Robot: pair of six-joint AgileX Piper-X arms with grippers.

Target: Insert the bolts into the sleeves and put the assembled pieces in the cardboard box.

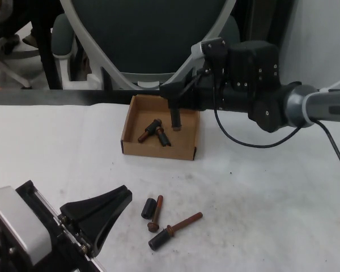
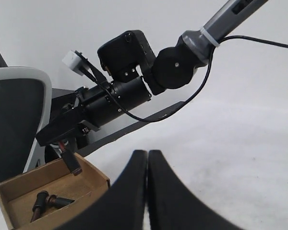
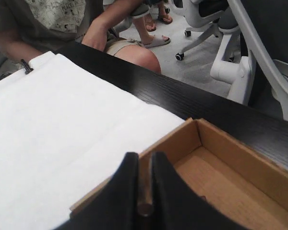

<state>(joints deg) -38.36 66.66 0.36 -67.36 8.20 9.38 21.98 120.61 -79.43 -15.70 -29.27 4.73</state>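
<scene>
The cardboard box stands at the back middle of the bench with two assembled pieces lying in it. My right gripper hangs over the box's right part, shut on a bolt in a dark sleeve that points down. From the left wrist view this piece hangs just above the box. The right wrist view has the bolt's end between the shut fingers. My left gripper is at the front left, shut with nothing in it. Beside it lie a loose sleeve, a bolt and a bolt part way in a sleeve.
A white cloth covers the bench, with bare room to the right of the loose parts. A dark bench edge runs behind the box. Office chairs stand behind it.
</scene>
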